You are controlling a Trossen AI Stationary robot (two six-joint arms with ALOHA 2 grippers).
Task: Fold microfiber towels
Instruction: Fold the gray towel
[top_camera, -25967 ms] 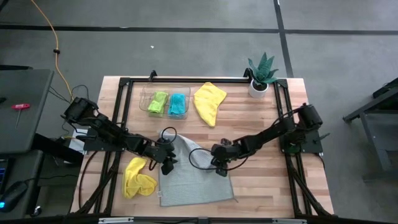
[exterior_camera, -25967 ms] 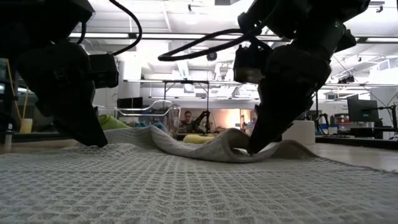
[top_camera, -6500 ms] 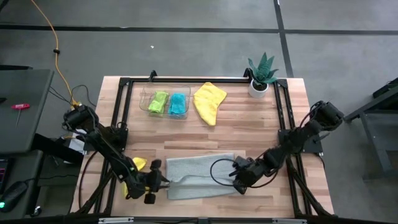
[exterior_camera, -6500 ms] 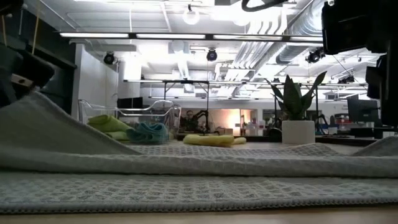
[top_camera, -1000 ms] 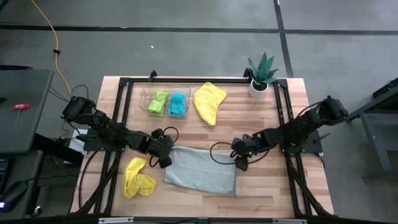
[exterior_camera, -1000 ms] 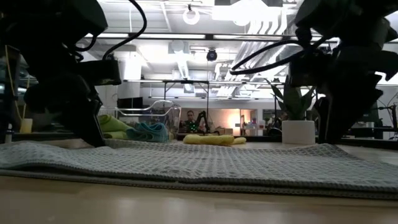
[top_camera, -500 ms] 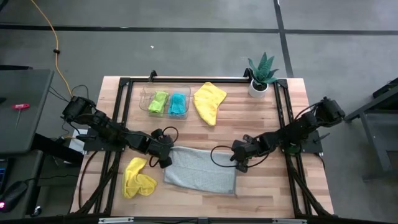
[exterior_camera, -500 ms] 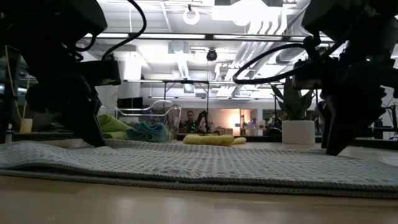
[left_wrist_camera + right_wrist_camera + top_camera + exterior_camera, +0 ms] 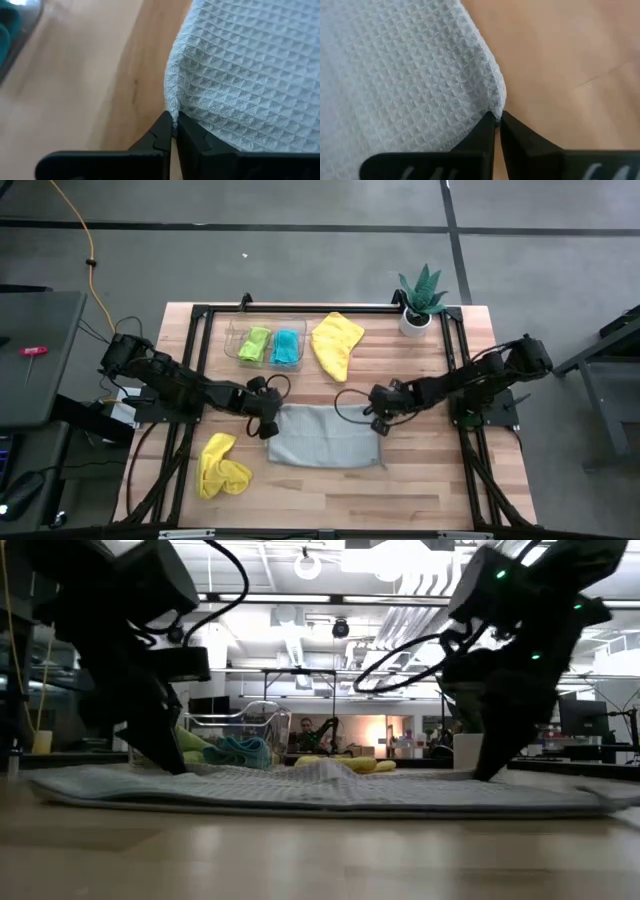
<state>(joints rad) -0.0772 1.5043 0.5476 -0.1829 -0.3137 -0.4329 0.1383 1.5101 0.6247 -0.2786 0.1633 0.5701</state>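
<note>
Grey towel (image 9: 327,448) lies folded mid-tabletop, left hand (image 9: 266,426) and right hand (image 9: 377,423) each pinching a far corner. Both yellow towels (image 9: 336,344) remain unfolded.

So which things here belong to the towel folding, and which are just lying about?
Job:
grey towel, pinched at its corners by the left tool and right tool
yellow towels
green towel, blue towel

Lying about:
tray
plant
</note>
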